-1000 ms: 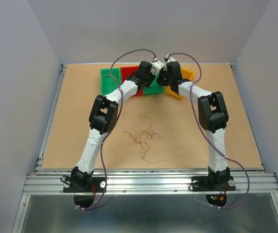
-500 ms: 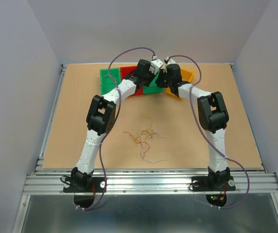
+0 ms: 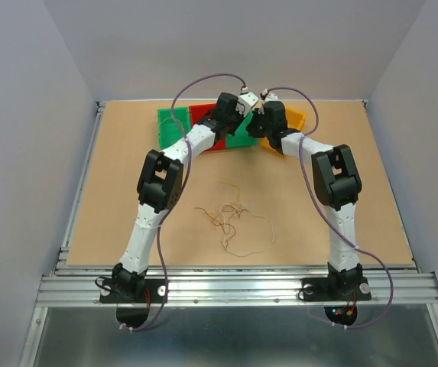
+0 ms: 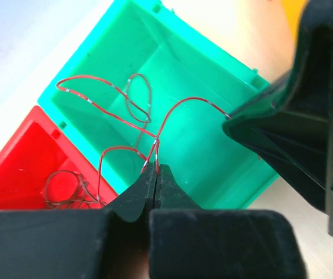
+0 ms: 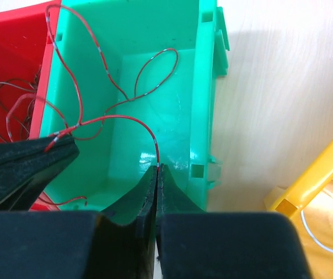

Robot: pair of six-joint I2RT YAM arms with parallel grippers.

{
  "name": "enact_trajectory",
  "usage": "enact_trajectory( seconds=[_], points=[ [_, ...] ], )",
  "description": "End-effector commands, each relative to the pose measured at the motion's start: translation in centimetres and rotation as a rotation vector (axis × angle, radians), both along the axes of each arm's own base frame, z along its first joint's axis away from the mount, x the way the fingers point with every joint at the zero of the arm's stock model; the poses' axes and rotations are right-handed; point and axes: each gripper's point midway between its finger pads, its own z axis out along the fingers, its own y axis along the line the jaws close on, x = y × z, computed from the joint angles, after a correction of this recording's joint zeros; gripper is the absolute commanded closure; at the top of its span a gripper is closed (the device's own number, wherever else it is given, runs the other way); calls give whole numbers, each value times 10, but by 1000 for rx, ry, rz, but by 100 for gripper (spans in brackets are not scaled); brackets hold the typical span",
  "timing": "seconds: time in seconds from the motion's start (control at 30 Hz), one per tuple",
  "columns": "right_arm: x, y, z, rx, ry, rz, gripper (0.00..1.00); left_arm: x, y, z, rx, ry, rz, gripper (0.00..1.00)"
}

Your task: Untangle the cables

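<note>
A thin red cable (image 4: 181,100) is strung over the green bin (image 4: 212,157), with both grippers holding it. My left gripper (image 4: 156,167) is shut on one stretch of it. My right gripper (image 5: 157,167) is shut on another stretch (image 5: 153,135) above the same green bin (image 5: 154,35). More of the red cable loops loosely inside the bin. A loose tangle of thin cables (image 3: 232,218) in brown, white and orange lies on the table between the arms, nearer the arm bases than both grippers.
A red bin (image 4: 27,157) left of the green one holds a dark coiled cable (image 4: 67,186). A yellow bin (image 5: 311,180) on the right holds a white cable (image 5: 323,232). The two gripper heads hang close together over the bins at the table's back.
Both grippers stay over the bins. The left arm's elbow has shifted slightly left. The tangle on the table has not moved.
</note>
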Motion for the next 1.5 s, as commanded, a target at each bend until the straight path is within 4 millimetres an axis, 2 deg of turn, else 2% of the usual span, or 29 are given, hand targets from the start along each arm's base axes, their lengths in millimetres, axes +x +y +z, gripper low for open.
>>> enact_trajectory(
  seconds=[0.0, 0.13, 0.17, 0.2, 0.37, 0.43, 0.6, 0.63, 0.67, 0.73, 0.77, 0.8, 0.9, 1.03, 1.23, 1.47],
  points=[
    [13, 13, 32, 61, -92, -1, 99, 19, -3, 30, -3, -110, 25, 100],
    [20, 12, 24, 46, -99, -71, 99, 29, -4, 17, -3, -122, 52, 100],
    [20, 12, 17, 45, -91, -79, 100, 32, -4, 16, -22, -125, 69, 100],
    [20, 13, 15, 51, -90, -87, 99, 31, -4, 5, -21, -107, 69, 100],
    [18, 23, -1, 149, -72, -94, 99, 33, -12, -11, -105, -70, 101, 100],
    [17, 25, -7, 173, -57, -99, 99, 32, -15, -6, -168, -45, 107, 100],
    [16, 26, -2, 202, -71, -97, 97, 26, -22, 14, -318, -28, 81, 98],
    [17, 27, 8, 216, -98, -95, 93, 26, -23, 14, -322, -25, 81, 98],
    [14, 24, 5, 214, -96, -101, 90, 27, -21, 14, -320, -27, 88, 97],
    [11, 21, 10, 219, -112, -114, 83, 28, -18, 12, -317, -27, 96, 97],
    [12, 19, 23, 232, -146, -125, 83, 29, -17, 11, -318, -27, 100, 98],
    [8, 15, 20, 225, -143, -131, 82, 30, -15, 9, -316, -25, 103, 98],
    [3, 8, 37, 229, -185, -152, 79, 33, -12, 12, -316, -34, 104, 99],
    [-4, 2, 39, 216, -198, -162, 71, 35, -8, 29, -312, -71, 101, 100],
    [-10, -5, 45, 203, -219, -172, 64, 37, -1, 56, -310, -128, 106, 100],
    [-16, -15, 56, 183, -252, -196, 62, 47, 5, 73, -280, -210, 99, 100]
  ],
)
